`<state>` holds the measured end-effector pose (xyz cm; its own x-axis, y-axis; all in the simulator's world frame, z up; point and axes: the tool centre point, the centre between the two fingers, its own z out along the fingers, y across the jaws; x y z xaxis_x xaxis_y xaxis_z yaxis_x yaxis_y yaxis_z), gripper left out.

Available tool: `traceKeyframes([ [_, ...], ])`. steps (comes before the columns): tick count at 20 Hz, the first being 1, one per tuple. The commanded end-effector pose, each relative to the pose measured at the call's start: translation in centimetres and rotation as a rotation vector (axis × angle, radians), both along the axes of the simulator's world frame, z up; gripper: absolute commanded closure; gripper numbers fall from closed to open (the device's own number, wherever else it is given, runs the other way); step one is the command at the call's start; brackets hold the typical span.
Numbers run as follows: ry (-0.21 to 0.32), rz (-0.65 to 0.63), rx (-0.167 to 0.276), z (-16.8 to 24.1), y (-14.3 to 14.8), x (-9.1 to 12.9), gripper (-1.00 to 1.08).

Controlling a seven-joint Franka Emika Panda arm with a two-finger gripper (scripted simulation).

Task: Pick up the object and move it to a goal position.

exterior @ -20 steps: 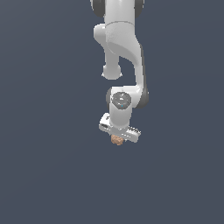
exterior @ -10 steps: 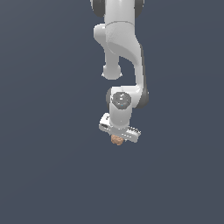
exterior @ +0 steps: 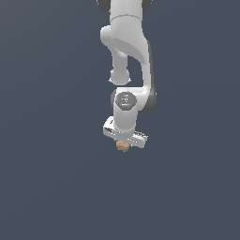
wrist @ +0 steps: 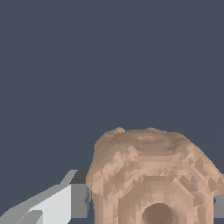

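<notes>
The gripper (exterior: 123,142) is seen pointing straight down from the white arm (exterior: 126,56), with its white crossbar tilted slightly, lower toward the exterior view's right. The object (exterior: 123,146) is gripped between the fingers: in the wrist view one white finger (wrist: 52,205) with a grey pad is pressed against one flank of the lumpy tan-brown lump (wrist: 151,175), and a sliver of grey pad is visible touching its opposite flank. The jaws are thus set fairly wide, closed to the width of the object.

In the exterior view only the lower part of the object is shown, protruding just beneath the crossbar, and it is much narrower than the bar. A dark round hollow is seen in the object's near face in the wrist view, and its surface is faceted and bumpy.

Around arm and object only a uniform dark grey-blue surface (exterior: 47,187) is shown. No tabletop edges or corners can be made out, so the object's place relative to them cannot be told.
</notes>
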<state>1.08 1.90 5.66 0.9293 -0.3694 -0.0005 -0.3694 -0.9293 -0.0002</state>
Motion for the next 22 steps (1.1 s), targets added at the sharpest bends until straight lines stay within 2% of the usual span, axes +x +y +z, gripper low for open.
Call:
traceKeyframes([
  [1, -0.001, -0.001, 0.000, 0.9, -0.8, -0.8, 1.08],
  [14, -0.001, -0.001, 0.001, 7.4, -6.7, -6.8, 1.08],
  [22, -0.001, -0.001, 0.001, 10.0, -9.0, -9.0, 1.08],
])
